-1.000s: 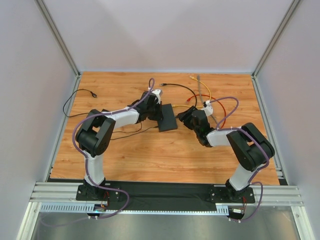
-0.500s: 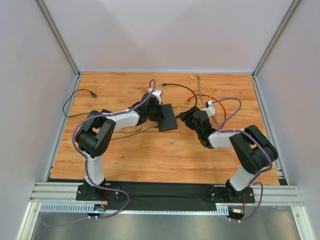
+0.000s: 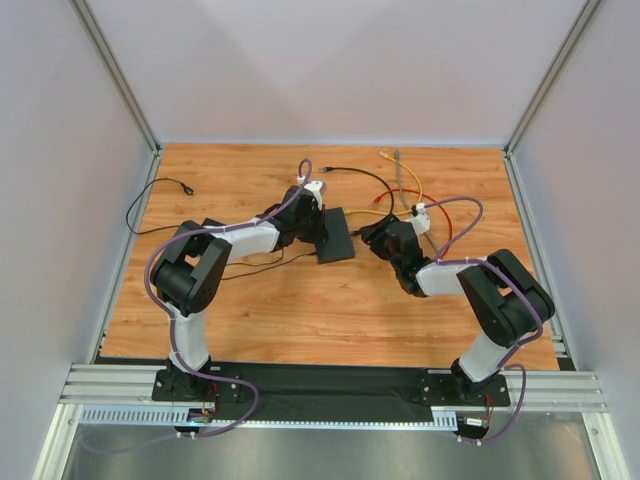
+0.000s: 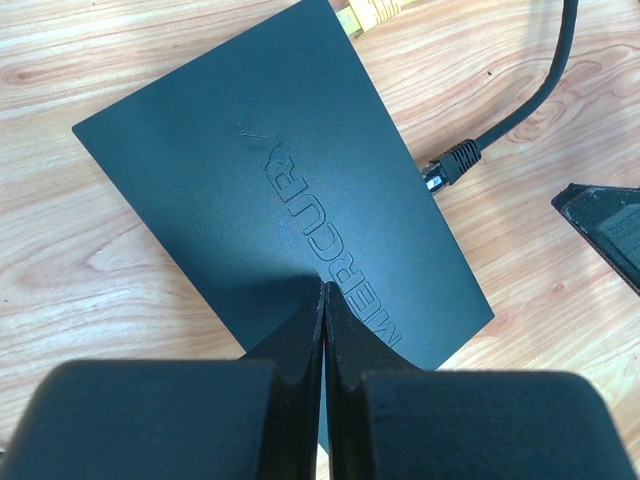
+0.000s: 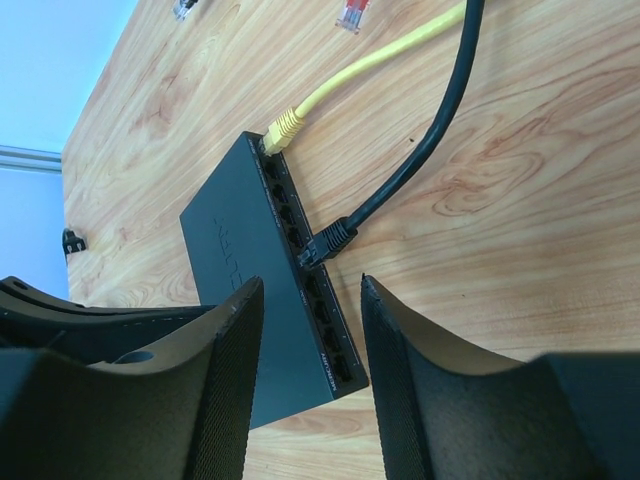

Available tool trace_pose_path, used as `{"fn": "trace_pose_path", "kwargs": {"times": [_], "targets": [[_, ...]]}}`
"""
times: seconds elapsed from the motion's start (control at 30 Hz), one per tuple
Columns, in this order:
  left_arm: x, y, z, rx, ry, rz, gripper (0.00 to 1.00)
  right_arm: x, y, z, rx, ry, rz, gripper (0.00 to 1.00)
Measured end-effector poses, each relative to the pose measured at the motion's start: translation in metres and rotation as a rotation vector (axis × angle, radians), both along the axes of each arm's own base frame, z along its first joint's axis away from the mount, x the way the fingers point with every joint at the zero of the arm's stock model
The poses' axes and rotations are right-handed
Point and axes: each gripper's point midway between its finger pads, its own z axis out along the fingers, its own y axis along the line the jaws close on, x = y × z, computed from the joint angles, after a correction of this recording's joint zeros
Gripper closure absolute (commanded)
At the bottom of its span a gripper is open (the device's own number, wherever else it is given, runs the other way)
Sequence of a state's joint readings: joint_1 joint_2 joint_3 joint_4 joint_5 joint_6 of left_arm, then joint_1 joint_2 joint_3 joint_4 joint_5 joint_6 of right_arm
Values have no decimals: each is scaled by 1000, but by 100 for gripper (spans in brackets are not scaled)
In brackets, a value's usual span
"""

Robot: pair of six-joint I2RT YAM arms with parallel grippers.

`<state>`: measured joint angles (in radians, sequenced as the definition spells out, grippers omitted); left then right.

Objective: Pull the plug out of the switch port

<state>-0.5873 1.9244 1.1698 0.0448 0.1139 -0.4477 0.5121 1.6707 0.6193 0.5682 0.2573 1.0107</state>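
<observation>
Moved: right gripper (image 5: 310, 292) closer to switch (image 4: 270, 180) — jaws parted, empty
Left gripper (image 4: 322, 292): closed, tips on switch
Plug (image 5: 330, 240): black — seated

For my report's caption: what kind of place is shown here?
Probably a robot test cell, not a home: a wooden table enclosed by plain white walls and metal posts, with a switch and cables laid out.

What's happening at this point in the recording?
The left gripper, shut, appears to press down on top of the switch, likely to steady it. The right gripper is open and lined up on the black plug, which is seated in a middle port. A yellow plug sits in the end port. Nothing is pulled out yet.
</observation>
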Motion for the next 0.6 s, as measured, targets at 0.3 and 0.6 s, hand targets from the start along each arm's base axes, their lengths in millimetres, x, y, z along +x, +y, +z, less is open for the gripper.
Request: {"fn": "trace_pose_path", "kwargs": {"times": [0.3,0.6], "targets": [[0,0,0,2,-1,3,100,-2,4,-20,42,60,-16,56],[0,2,0,8,-1,7,100,6,21,-36,127,96,2,54]]}}
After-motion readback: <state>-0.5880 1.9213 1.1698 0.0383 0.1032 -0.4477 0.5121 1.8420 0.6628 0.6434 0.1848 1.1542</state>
